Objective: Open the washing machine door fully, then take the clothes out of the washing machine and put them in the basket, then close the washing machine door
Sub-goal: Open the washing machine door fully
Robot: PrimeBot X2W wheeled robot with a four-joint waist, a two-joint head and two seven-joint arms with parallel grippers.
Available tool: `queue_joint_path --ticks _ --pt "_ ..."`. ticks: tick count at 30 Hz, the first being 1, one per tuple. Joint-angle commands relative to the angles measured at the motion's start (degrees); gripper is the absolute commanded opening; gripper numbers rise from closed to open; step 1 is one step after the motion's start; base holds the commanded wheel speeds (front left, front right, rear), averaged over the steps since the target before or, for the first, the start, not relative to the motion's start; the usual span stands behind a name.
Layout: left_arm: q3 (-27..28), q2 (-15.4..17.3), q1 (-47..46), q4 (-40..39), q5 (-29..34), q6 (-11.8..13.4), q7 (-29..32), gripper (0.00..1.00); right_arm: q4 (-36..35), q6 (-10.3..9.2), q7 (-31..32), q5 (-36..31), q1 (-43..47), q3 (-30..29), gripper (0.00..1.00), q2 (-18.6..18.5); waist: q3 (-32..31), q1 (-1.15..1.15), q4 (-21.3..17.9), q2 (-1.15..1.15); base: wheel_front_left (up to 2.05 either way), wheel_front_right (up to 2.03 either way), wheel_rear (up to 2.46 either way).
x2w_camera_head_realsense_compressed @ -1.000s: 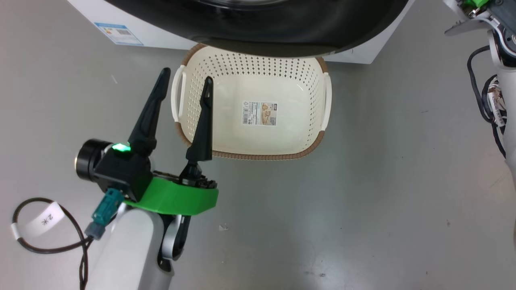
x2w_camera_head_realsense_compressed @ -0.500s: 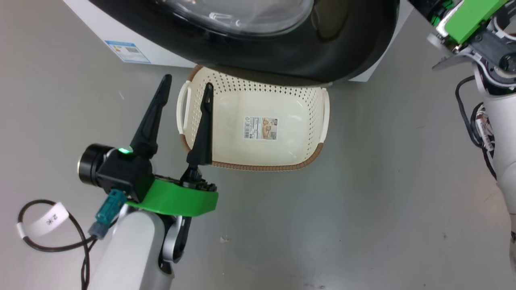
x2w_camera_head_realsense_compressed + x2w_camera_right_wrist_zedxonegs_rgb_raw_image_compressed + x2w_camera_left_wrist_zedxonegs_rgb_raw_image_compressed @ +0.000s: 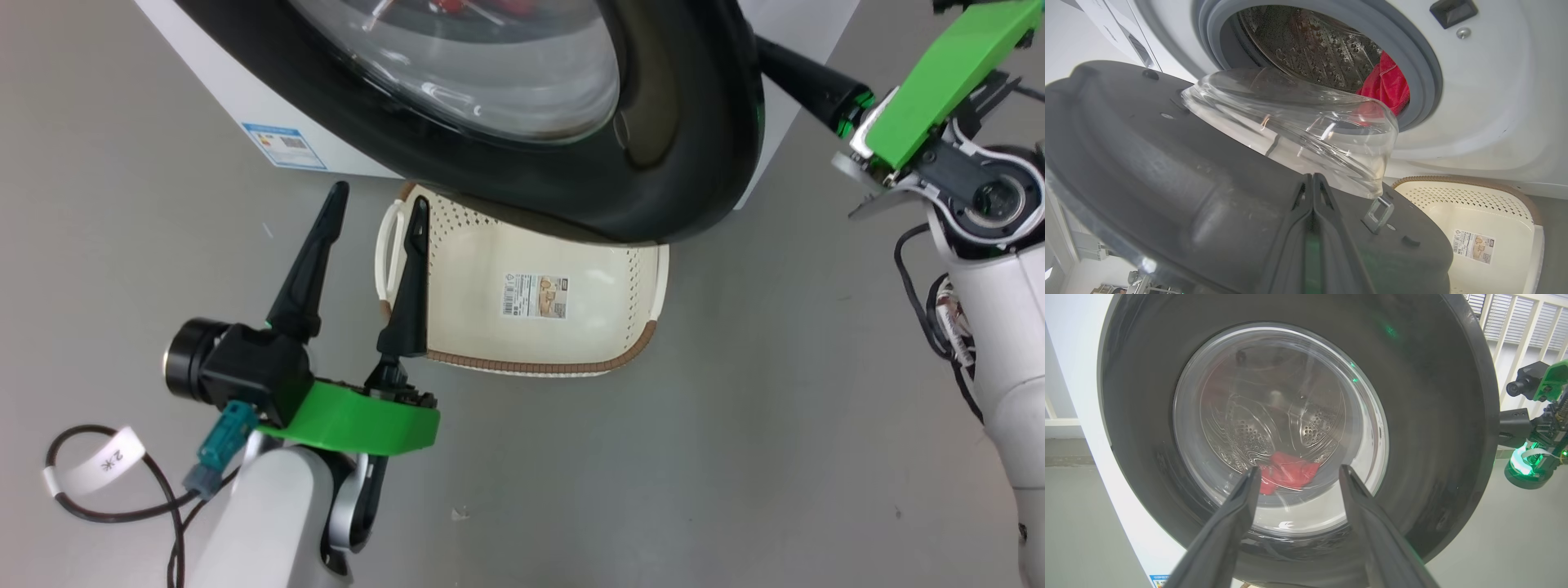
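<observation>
The washing machine door (image 3: 678,163) stands partly open, and its black rim hangs over the far half of the cream basket (image 3: 539,365) on the floor. Red clothes (image 3: 1384,83) lie in the drum of the washing machine (image 3: 1486,81) and show through the glass (image 3: 1286,473). My left gripper (image 3: 377,214) is open and empty, left of the basket and facing the door's front (image 3: 1433,428). My right gripper (image 3: 1313,179) is shut, its fingers against the door's grey inner face (image 3: 1147,151). In the head view it reaches behind the door's free edge (image 3: 796,72), tips hidden.
Grey floor spreads around the basket. A black cable with a white tag (image 3: 98,465) lies by my left forearm. My right arm's pale forearm and wiring (image 3: 996,343) stand at the right. A white slatted railing (image 3: 1515,322) is behind the machine's right side.
The head camera has tilted up, bringing more of the door and my right gripper into the picture. The door's free edge has swung further out over the basket. My left gripper has stayed open.
</observation>
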Motion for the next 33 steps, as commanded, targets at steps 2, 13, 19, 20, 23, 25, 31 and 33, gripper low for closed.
queue_joint_path --ticks 2,13,19,20,23,25,31,33 --pt "2.16 1.11 1.09 -1.28 -0.73 0.27 -0.45 1.0 -2.66 0.45 0.45 0.62 1.75 1.16 0.0 1.37 -1.03 0.0 0.46 0.0 0.0 0.0 0.0" --pt "2.11 1.11 2.9 -0.65 -1.62 0.75 -0.45 1.0 -6.42 0.45 1.47 1.63 7.97 1.54 0.0 2.03 -3.76 0.0 1.75 0.0 0.0 0.0 0.0" --pt "2.06 1.11 3.81 -0.46 -1.9 1.02 -0.45 1.0 -9.0 0.45 2.28 1.54 10.99 2.22 0.0 2.54 -5.39 0.0 2.69 0.0 0.0 0.0 0.0" --pt "2.06 1.11 3.81 -0.46 -1.9 1.02 -0.45 1.0 -9.0 0.45 2.28 1.54 10.99 2.22 0.0 2.54 -5.39 0.0 2.69 0.0 0.0 0.0 0.0" --pt "2.13 1.11 4.22 -0.25 -2.12 1.09 -0.45 1.0 -10.2 0.45 2.62 1.32 12.46 2.51 0.0 2.75 -6.37 0.0 3.27 0.0 0.0 0.0 0.0" --pt "2.15 1.11 4.56 -0.16 -2.25 1.13 -0.45 1.0 -10.92 0.45 2.77 1.2 13.4 2.56 0.0 2.95 -7.04 0.0 3.66 0.0 0.0 0.0 0.0" --pt "2.58 1.11 5.89 -0.3 -2.46 1.39 -0.45 1.0 -13.26 0.45 3.62 0.78 15.81 2.86 0.0 3.72 -8.67 0.0 4.51 0.0 0.0 0.0 0.0" --pt "2.77 1.11 6.31 -0.43 -2.46 1.49 -0.45 1.0 -14.1 0.45 3.95 0.63 16.57 2.98 0.0 4.09 -9.02 0.0 4.75 0.0 0.0 0.0 0.0"
